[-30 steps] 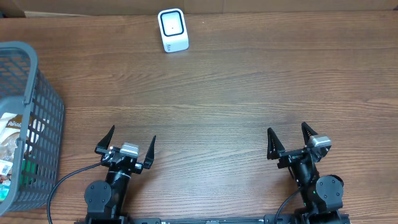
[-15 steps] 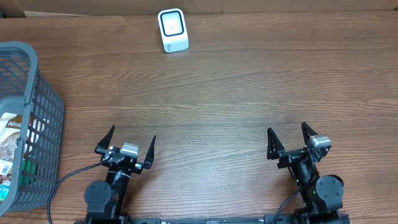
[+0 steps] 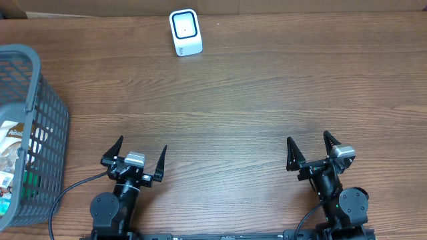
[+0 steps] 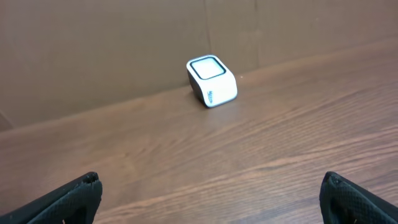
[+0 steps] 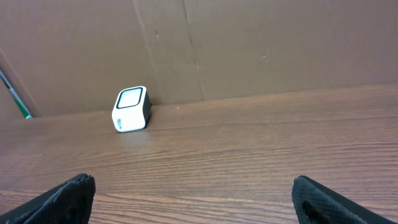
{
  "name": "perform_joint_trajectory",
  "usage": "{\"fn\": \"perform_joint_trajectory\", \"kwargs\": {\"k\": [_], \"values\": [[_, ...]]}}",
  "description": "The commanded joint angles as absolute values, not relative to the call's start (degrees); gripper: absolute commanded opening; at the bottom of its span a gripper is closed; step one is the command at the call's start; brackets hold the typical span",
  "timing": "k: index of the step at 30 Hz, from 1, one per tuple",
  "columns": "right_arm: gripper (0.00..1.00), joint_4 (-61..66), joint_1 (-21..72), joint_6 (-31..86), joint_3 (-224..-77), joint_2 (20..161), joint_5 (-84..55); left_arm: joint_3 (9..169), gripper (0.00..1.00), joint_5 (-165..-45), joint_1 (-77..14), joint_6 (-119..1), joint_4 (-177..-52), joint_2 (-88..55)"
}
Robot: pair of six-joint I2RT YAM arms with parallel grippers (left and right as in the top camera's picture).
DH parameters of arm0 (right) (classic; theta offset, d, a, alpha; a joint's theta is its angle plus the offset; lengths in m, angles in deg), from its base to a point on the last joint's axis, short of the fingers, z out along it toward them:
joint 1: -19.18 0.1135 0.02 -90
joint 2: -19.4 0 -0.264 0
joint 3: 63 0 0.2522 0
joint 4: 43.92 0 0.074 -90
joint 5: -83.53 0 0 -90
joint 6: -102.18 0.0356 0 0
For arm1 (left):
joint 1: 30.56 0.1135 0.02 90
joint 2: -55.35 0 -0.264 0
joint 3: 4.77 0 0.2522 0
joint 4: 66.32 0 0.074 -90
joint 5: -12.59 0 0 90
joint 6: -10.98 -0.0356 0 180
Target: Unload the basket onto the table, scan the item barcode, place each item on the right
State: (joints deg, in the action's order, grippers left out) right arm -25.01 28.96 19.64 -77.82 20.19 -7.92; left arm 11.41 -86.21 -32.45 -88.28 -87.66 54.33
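The white barcode scanner point(image 3: 185, 32) stands at the far edge of the table, its window facing up; it also shows in the left wrist view point(image 4: 211, 81) and the right wrist view point(image 5: 130, 109). Packaged items point(image 3: 12, 143) lie in the grey basket point(image 3: 50, 107) at the left; no barcode can be made out. My left gripper point(image 3: 142, 145) rests open near the front edge, with nothing between its fingers point(image 4: 74, 196). My right gripper point(image 3: 308, 139) is open and empty as well, its fingers point(image 5: 68, 193) spread wide over bare wood.
A brown cardboard wall point(image 5: 249, 43) stands behind the scanner along the table's far edge. The wooden tabletop point(image 3: 267, 100) stretches between the grippers and the scanner. The basket's rim juts in from the left edge.
The left wrist has shifted very slightly to the left. Nothing else has moved.
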Motion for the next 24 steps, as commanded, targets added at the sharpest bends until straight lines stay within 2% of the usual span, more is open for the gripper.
{"fn": "perform_joint_trajectory", "kwargs": {"k": [1,13,18,24], "values": [[1.00,-25.3,28.9,19.6,-77.2,19.6,-7.6,15.4,1.00,-86.2,-32.4,-86.0,-89.0,52.4],[1.00,-25.3,28.9,19.6,-77.2,19.6,-7.7,37.4,1.00,-88.5,-32.4,-83.2,-95.4,28.6],[1.00,-25.3,28.9,19.6,-77.2,19.6,-7.7,54.0,1.00,-91.0,-32.4,-82.9,-107.7,14.9],[1.00,-25.3,28.9,19.6,-77.2,19.6,-7.7,80.4,1.00,-91.3,-32.4,-81.2,-132.3,-3.0]]}}
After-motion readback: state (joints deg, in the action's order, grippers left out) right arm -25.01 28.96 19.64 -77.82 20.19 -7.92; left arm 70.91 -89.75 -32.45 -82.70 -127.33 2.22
